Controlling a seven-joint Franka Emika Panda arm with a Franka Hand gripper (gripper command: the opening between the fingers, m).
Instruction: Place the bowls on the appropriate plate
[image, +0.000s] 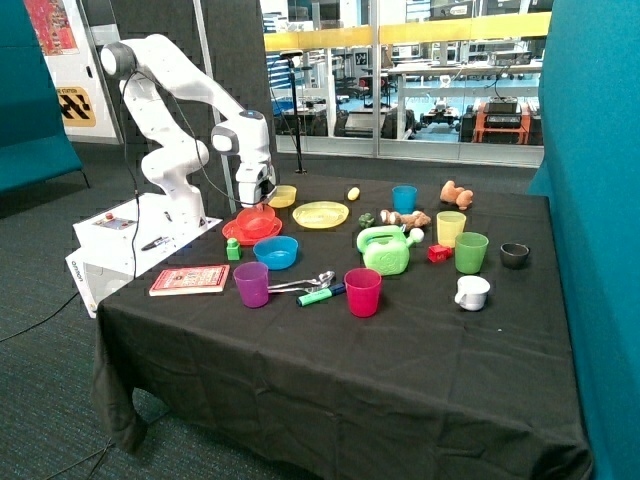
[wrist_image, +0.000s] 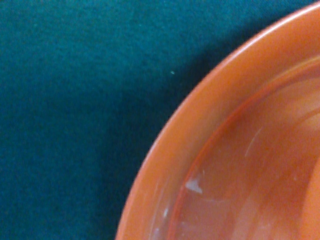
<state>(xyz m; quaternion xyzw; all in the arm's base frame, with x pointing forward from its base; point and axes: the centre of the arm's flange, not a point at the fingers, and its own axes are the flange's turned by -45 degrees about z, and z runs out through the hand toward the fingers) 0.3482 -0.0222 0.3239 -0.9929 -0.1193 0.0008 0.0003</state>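
- The orange-red bowl (image: 257, 219) sits on the red plate (image: 240, 236). The jaws are low, right over it.
- I cannot tell how the jaws stand.
- The yellow bowl (image: 283, 196) waits beside the yellow plate (image: 320, 214). It likely goes next.

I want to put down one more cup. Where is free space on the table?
Bare cloth runs along the front edge, before the pink cup and white cup. The middle is crowded around the green watering can; the gripper hangs over the red plate.

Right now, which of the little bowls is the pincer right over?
The orange-red bowl, sitting on the red plate beneath the pincer. The yellow bowl sits behind it; the blue bowl nearer the front edge.
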